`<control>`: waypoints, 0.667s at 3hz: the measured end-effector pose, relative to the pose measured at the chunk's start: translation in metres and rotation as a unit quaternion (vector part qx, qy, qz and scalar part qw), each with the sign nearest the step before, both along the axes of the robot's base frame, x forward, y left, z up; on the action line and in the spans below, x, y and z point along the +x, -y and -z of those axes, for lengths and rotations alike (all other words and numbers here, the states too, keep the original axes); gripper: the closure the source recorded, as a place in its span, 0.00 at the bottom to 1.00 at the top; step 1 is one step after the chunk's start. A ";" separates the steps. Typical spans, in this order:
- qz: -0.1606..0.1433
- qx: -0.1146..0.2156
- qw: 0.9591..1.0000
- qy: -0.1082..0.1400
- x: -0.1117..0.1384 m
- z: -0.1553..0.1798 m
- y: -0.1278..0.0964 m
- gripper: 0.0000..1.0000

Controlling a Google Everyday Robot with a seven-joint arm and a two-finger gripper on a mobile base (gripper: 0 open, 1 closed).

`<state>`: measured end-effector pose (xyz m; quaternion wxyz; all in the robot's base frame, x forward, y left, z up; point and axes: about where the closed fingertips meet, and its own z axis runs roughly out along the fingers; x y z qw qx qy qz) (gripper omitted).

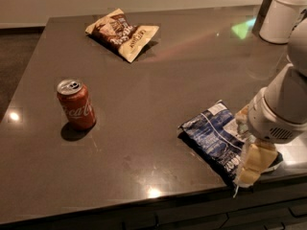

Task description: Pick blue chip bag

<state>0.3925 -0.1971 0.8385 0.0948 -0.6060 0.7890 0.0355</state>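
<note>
Blue chip bag (216, 139), flat at 4 o'clock edge of table (168, 80); gripper (252, 164) over its 4 o'clock end, grip state indiscernible; soda can (76, 104) at 9 o'clock.

You see a dark, polished tabletop (158, 104), glossy enough to mirror light spots. The blue chip bag (213, 135) is crinkled, shiny foil; the brown chip bag (122, 32) looks duller. The soda can (76, 104) is smooth painted metal. Your gripper (250, 169), matt cream plastic, sits over the blue chip bag's near end.
</note>
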 end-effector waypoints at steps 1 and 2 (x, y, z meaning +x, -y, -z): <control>-0.004 0.006 1.000 0.006 0.000 -0.004 -0.004 0.41; -0.002 0.013 1.000 0.011 0.004 -0.017 -0.010 0.64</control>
